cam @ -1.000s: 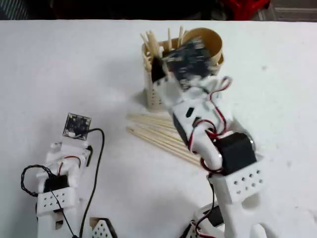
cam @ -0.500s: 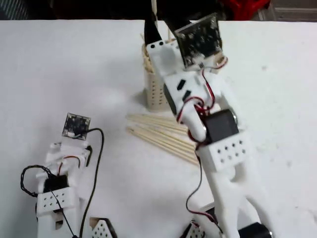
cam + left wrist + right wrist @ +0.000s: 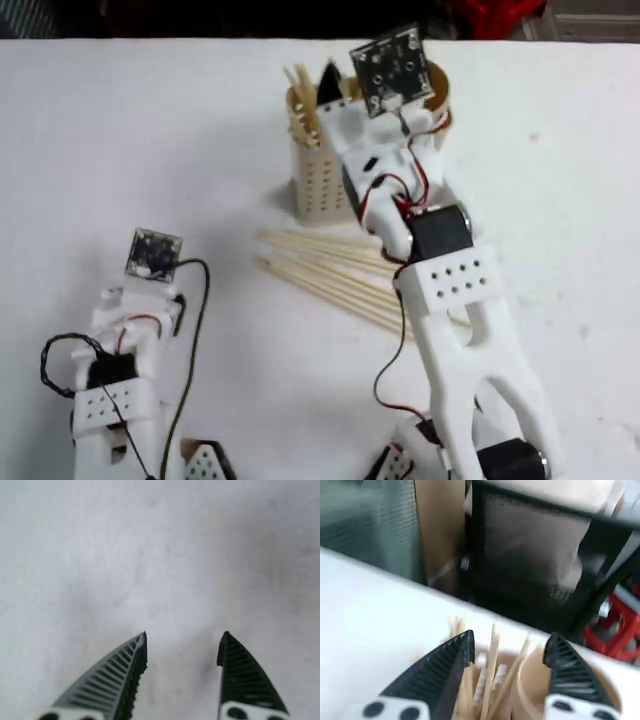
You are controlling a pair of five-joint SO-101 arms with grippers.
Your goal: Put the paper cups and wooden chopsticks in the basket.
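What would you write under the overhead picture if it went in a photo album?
Right gripper open above the basket and a paper cup; loose wooden chopsticks lie on the table.

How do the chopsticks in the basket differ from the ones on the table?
The basket chopsticks stand upright, tips fanning above the rim of the basket; the table chopsticks lie flat in a loose spread. The basket chopsticks are already stowed; the table chopsticks lie outside it, not yet collected. Both are pale, thin wooden sticks.
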